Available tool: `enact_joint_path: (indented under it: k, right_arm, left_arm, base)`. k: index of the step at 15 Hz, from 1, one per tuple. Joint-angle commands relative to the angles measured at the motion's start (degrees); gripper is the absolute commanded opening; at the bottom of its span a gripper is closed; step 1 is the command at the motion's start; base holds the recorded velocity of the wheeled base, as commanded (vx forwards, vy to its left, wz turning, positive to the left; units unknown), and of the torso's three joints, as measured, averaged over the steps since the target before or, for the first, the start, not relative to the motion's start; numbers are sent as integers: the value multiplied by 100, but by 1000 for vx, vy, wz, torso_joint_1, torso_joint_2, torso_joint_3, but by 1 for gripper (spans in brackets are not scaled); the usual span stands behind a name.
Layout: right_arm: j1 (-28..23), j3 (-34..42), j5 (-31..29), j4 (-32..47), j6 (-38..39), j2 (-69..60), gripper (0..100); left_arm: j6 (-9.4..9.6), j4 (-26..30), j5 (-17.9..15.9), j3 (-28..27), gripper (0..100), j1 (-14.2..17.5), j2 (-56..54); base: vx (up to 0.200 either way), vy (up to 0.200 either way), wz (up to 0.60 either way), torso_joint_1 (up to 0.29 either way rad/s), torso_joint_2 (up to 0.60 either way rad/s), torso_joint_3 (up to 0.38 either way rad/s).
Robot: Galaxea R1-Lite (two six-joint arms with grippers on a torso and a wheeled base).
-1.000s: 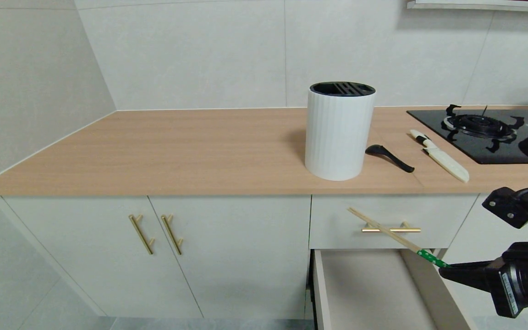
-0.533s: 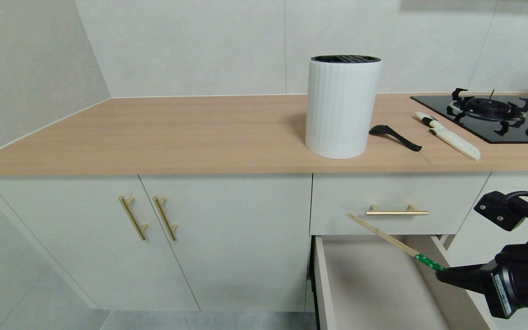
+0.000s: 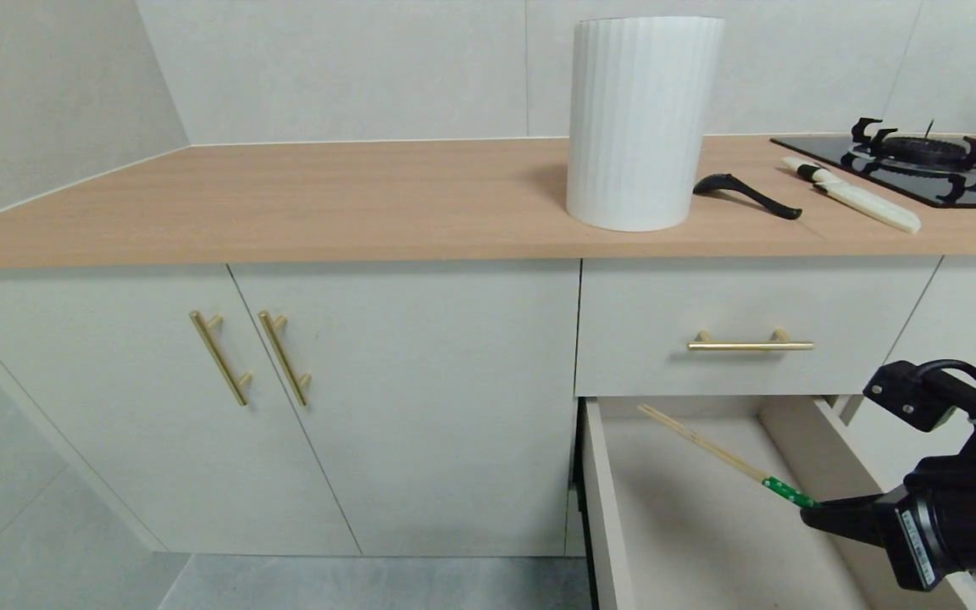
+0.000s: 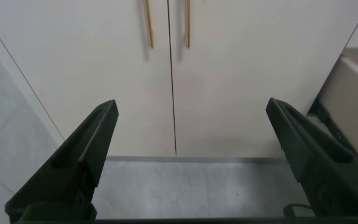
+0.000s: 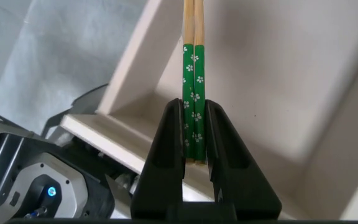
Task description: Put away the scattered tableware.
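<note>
The right pincer (image 3: 812,513) squeezes the green end of the chopsticks (image 3: 708,445). They stick straight out from its tip, long and slanted, with the bare ends farthest from it, over the open drawer (image 3: 602,500). The left pincer (image 4: 191,109) is spread wide, facing the cupboard doors (image 4: 229,74).

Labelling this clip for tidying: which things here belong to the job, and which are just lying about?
Job: chopsticks in the right gripper, open drawer, spoon, knife, white holder.
Lying about: stove, cupboard doors.
</note>
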Motion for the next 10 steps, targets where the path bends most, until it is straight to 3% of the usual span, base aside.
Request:
enact_joint_path:
  k: [1,6,10]
  right_arm:
    - [-2,-4,3,2,-10,44,0]
    - [-2,-22,3,-7,8,61,0]
    - [7,-83,-32,-490,8,800,0]
  left_arm:
    - [-1,2,2,0,100,5,2]
    - [-1,2,2,0,100,-4,2]
    - [-1,2,2,0,100,5,2]
  base:
    - [0,0,0,-36,207,163]
    - [0,0,0,-12,39,22]
    - [0,0,0,0,0,0]
